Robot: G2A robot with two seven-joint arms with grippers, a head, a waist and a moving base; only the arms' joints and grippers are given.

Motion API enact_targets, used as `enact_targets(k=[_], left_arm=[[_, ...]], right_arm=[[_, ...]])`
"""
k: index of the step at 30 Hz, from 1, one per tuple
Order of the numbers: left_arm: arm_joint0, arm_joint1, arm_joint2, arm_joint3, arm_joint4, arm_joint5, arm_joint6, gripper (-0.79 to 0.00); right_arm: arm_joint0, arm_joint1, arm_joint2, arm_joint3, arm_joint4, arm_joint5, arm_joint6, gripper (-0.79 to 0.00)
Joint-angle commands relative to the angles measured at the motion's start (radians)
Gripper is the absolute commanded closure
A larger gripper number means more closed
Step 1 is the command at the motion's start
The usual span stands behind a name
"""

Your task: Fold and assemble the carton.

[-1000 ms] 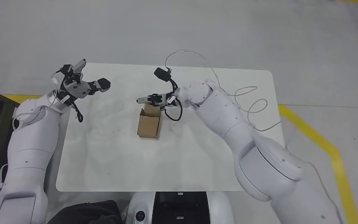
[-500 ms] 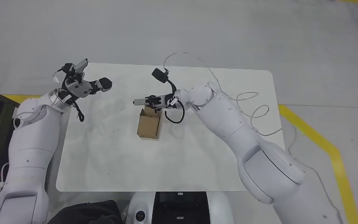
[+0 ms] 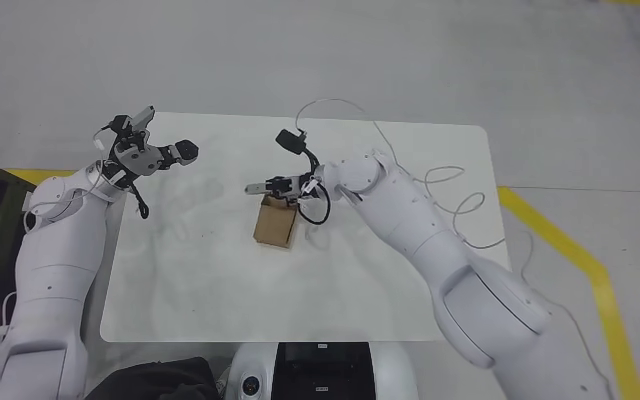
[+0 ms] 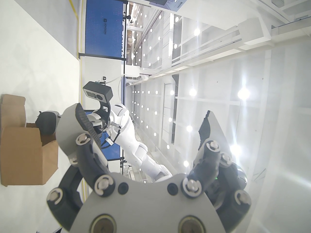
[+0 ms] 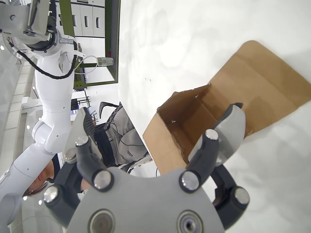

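A brown carton [image 3: 275,222] lies open on its side near the middle of the white table [image 3: 400,290], one flap spread flat on the far side. My right gripper [image 3: 268,187] is at its far rim, open. In the right wrist view, one finger [image 5: 230,122] reaches inside the carton [image 5: 170,144] against its wall, while the other finger stays outside; the right gripper [image 5: 161,107] straddles that wall. My left gripper [image 3: 165,150] hangs open and empty over the table's far left corner. From the left wrist view, past the left gripper [image 4: 143,109], the carton [image 4: 21,146] lies off to the side.
A loose white cable [image 3: 440,170] trails across the table's far right part. The table's near half and left side are bare. A yellow floor line [image 3: 560,240] runs beyond the right edge.
The right gripper shifted left, then back right, and the carton slid slightly to the right and turned a little with it. The left arm barely moved.
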Motion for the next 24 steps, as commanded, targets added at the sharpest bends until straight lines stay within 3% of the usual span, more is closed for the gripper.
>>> enact_targets(k=[1,11,24], left_arm=[[-0.001,-0.001,0.000,0.002,0.000,-0.003,-0.003,-0.785],[-0.007,-0.004,-0.001,0.008,0.004,-0.002,-0.009,-0.785],[-0.018,-0.008,0.002,0.014,0.013,0.006,-0.016,-0.785]], right_arm=[[-0.013,0.015,0.016,-0.030,-0.008,0.009,0.008,-0.785],[-0.127,0.107,0.112,-0.273,-0.110,0.128,0.049,-0.785],[-0.360,0.225,0.286,-0.642,-0.245,0.291,0.146,-0.785]])
